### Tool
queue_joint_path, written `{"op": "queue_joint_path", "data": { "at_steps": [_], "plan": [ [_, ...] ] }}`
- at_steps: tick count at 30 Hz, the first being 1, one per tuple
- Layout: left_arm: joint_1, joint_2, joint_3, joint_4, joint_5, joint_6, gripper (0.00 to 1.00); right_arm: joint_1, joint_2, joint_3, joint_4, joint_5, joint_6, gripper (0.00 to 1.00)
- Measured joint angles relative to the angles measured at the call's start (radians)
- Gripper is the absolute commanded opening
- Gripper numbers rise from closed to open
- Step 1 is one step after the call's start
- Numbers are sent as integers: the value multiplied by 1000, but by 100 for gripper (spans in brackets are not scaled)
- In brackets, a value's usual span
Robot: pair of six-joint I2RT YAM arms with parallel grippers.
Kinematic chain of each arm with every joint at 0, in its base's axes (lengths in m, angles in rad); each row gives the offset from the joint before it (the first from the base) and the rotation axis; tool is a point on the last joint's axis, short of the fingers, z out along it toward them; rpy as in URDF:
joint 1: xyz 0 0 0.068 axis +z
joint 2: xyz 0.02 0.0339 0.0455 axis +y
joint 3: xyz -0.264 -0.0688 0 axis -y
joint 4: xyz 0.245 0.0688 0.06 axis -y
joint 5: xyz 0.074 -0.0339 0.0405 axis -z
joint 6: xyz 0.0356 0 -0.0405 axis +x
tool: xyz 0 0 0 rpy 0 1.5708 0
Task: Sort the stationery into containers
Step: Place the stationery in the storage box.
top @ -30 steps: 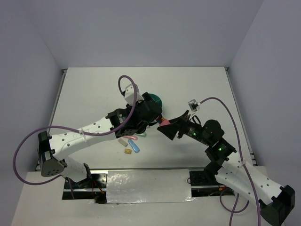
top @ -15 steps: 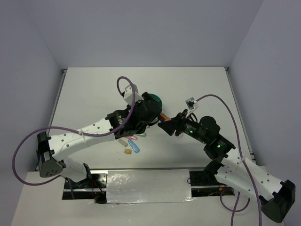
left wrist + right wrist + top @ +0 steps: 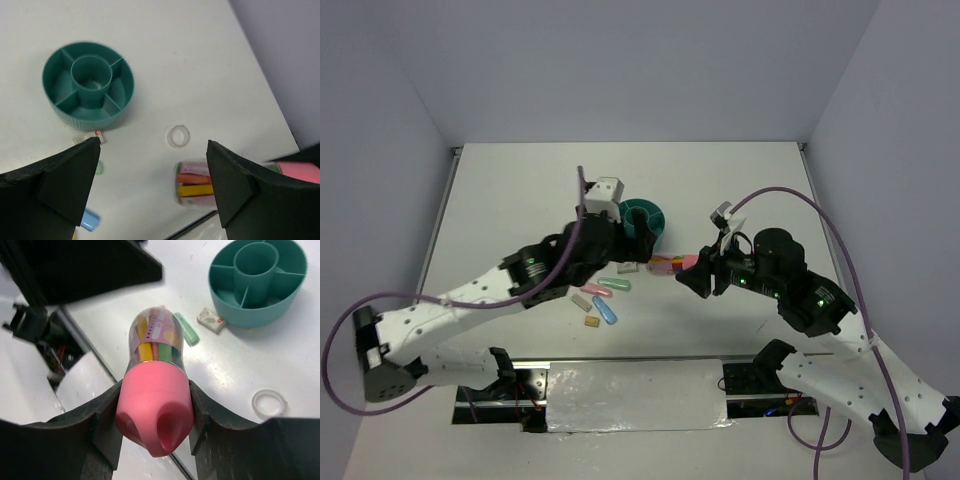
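The right gripper (image 3: 154,415) clamps a pink-capped clear tube (image 3: 156,352) (coloured sticks inside); the left gripper (image 3: 152,150) gapes, with bare table (image 3: 200,60) beside the teal organiser (image 3: 90,119).

Left arm reaches forward, left gripper (image 3: 150,172) spread wide; right arm bent inward, right gripper (image 3: 154,416) clamped on pink tube (image 3: 156,352).

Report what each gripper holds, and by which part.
Right gripper clamps the clear plastic tube of coloured sticks by its pink cap; left gripper holds nothing.
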Motion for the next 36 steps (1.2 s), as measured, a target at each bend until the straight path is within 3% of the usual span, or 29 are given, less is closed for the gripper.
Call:
{"op": "queue_joint_path", "data": {
  "at_steps": [4, 7, 11, 13, 16, 21, 24, 30, 36],
  "plan": [
    [99, -219, -114, 110, 300, 232, 99, 0, -4, 60, -101, -98, -99, 0],
    [108, -346, -190, 217, 560, 365, 99, 0, -4, 102, -142, -167, -167, 0],
    [103, -397, -265, 318, 856, 475, 99, 0, 28, 175, -217, -239, -237, 0],
    [101, -392, -283, 336, 896, 491, 99, 1, 61, 235, -249, -220, -241, 0],
    [100, -364, -285, 312, 837, 481, 99, 1, 156, 353, -286, -129, -225, 0],
    [100, -363, -180, 108, 435, 394, 99, 1, 400, 567, -323, 24, -194, 0],
    [106, -391, -142, 40, 278, 370, 99, 0, 587, 679, -371, 96, -201, 0],
    [106, -472, -124, -104, 201, 352, 99, 0, 890, 949, -488, 216, -245, 0],
    [106, -552, -126, -240, 179, 353, 99, -6, 1066, 1030, -498, 284, -272, 0]
  ]
}}
